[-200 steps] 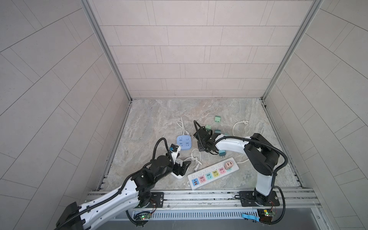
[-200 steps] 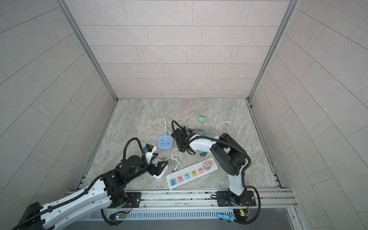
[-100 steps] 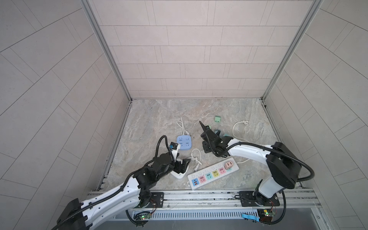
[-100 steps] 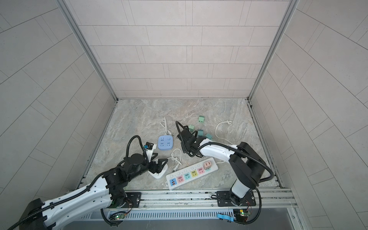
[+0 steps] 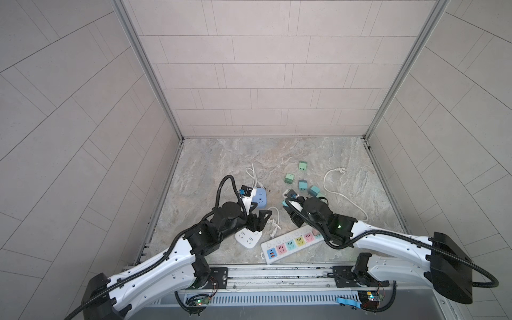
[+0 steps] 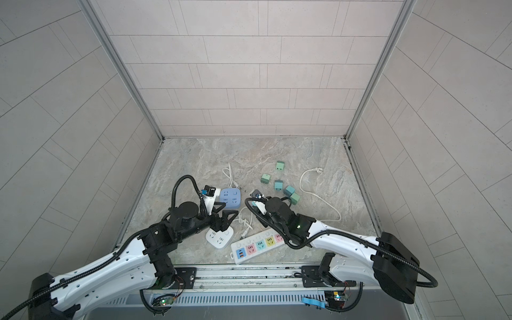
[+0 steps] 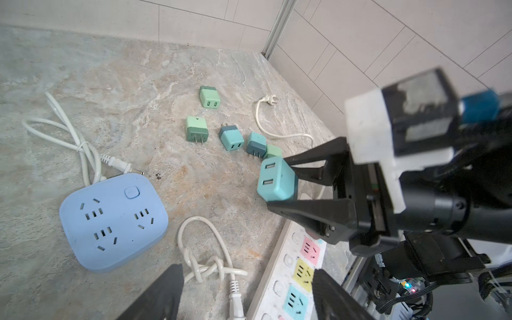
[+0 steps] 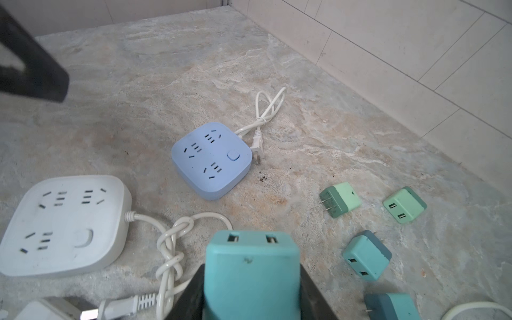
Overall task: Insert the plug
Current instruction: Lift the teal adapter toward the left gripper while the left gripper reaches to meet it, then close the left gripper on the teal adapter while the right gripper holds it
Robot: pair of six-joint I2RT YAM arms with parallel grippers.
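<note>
My right gripper [image 8: 252,291] is shut on a teal plug [image 8: 252,271], a block with two USB slots on its outer face; its prongs are hidden. In the left wrist view this plug [image 7: 277,180] hangs above the far end of the long white power strip [image 7: 302,271] with coloured sockets. In both top views the right gripper [image 5: 288,206] [image 6: 256,206] is just behind that strip [image 5: 291,243] [image 6: 257,245]. My left gripper [image 5: 257,220] [image 6: 221,219] [image 7: 246,293] stands open with nothing between its fingers, just behind the white square socket block [image 5: 248,235] [image 6: 219,237].
A blue square socket block [image 5: 260,200] [image 8: 212,159] lies behind the left gripper. Several green and teal plugs [image 5: 302,184] [image 7: 196,128] are scattered at the back. A knotted white cord [image 7: 205,266] lies between the blocks. Another white cable [image 5: 342,194] curves at the right.
The right arm has swung its elbow out to the right and drawn the gripper, with the teal plug, nearer to the coloured strip. The left gripper's jaws have narrowed a little.
</note>
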